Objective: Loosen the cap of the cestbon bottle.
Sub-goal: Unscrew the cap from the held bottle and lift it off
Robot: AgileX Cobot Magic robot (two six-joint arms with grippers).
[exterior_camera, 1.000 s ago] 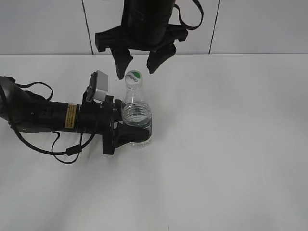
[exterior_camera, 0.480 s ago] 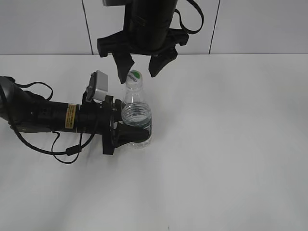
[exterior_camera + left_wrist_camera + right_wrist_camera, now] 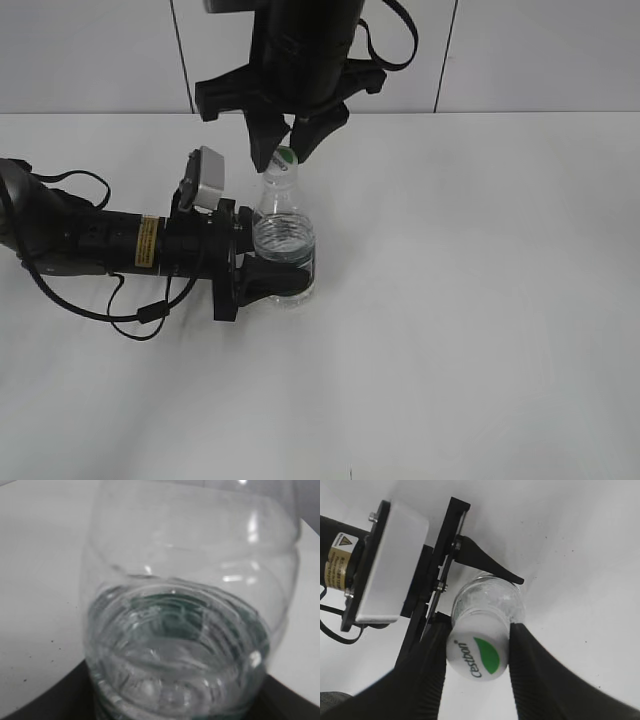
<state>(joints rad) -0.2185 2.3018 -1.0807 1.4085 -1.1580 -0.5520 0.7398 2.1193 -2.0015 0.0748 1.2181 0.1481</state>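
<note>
The cestbon bottle [image 3: 284, 240], clear and partly filled with water, stands upright left of the table's middle. My left gripper [image 3: 275, 275] comes in from the left and is shut on the bottle's lower body; the bottle [image 3: 185, 620] fills the left wrist view, with the dark jaws [image 3: 175, 707] at its base. The white cap [image 3: 284, 158] with its green mark is on top. My right gripper [image 3: 282, 156] hangs from above, its two fingers pressed against both sides of the cap [image 3: 479, 655]. In the right wrist view the fingers [image 3: 479, 627] flank the cap tightly.
The white table [image 3: 480, 300] stretches to the right and front of the bottle. A white tiled wall [image 3: 540, 50] stands behind. The left arm with its cables [image 3: 90, 245] lies across the left side of the table.
My right gripper has come down a little and closed its fingers from spread apart onto the cap. The left gripper and the bottle have not moved.
</note>
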